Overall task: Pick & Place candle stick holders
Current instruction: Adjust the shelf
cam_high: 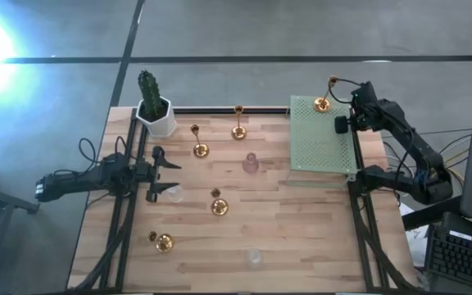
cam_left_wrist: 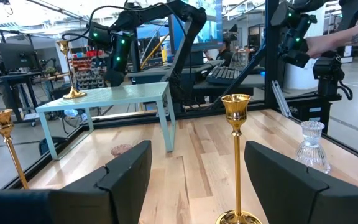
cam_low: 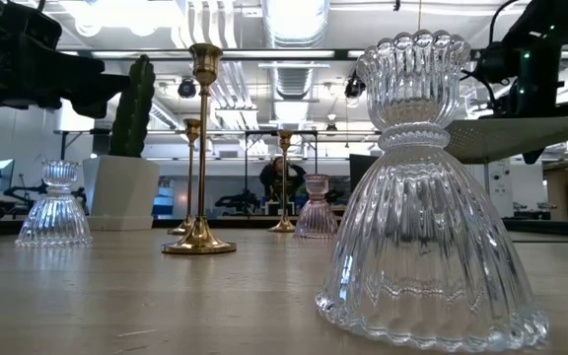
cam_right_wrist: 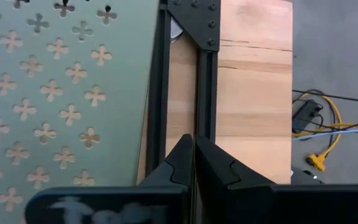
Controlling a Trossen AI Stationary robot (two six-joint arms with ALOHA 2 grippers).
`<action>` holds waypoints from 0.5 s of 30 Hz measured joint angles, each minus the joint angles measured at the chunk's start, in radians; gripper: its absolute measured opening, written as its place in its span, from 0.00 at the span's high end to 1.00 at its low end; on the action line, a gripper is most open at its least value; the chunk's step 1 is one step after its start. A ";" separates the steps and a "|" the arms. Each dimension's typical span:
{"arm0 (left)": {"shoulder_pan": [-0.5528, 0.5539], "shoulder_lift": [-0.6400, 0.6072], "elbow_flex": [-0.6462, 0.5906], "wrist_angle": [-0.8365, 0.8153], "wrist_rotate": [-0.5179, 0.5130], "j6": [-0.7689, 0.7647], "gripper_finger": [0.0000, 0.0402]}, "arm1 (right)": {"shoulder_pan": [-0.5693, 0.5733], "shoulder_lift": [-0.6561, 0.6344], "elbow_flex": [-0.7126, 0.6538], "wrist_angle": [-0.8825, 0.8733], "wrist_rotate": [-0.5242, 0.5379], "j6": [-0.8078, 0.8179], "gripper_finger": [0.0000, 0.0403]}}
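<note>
Candle stick holders: shiny gold ones with round bases, thin stems and small cups, plus ribbed clear or pinkish glass ones flaring like bells
Gold holder on mat: stands upright near the middle of the far edge of the green perforated mat, which sits raised on legs above the counter
Gold holders on counter: tall one near the far edge, one just nearer, one mid-counter, one toward the near left
Glass holders: pinkish one in the middle, clear one near the front edge, clear one just beside the left end effector
Left end effector: fingers spread wide, holding nothing, raised over the left side of the counter
Right end effector: fingers pressed together, empty, above the mat's right edge
Cactus pot: white, at the far left corner
</note>
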 joint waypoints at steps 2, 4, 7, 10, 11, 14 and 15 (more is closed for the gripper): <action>0.000 0.000 0.000 0.000 0.000 0.000 0.35 | 0.000 -0.008 -0.003 0.009 -0.009 -0.012 0.98; 0.000 0.000 0.000 0.000 0.000 0.000 0.35 | 0.000 -0.014 -0.003 0.016 -0.022 -0.017 0.98; 0.000 0.000 0.000 0.000 0.000 0.000 0.35 | 0.000 -0.024 -0.003 0.023 -0.045 -0.026 0.98; 0.000 0.000 0.000 0.000 0.000 0.000 0.35 | 0.000 -0.027 -0.003 0.031 -0.073 -0.037 0.98; 0.000 0.000 0.000 0.000 0.000 0.000 0.35 | 0.002 -0.026 -0.003 0.033 -0.084 -0.039 0.98; 0.000 0.000 0.000 0.000 0.000 0.000 0.35 | 0.007 -0.026 -0.003 0.034 -0.096 -0.041 0.98; 0.000 0.000 0.000 0.000 0.000 0.000 0.35 | 0.010 -0.026 -0.003 0.036 -0.096 -0.043 0.98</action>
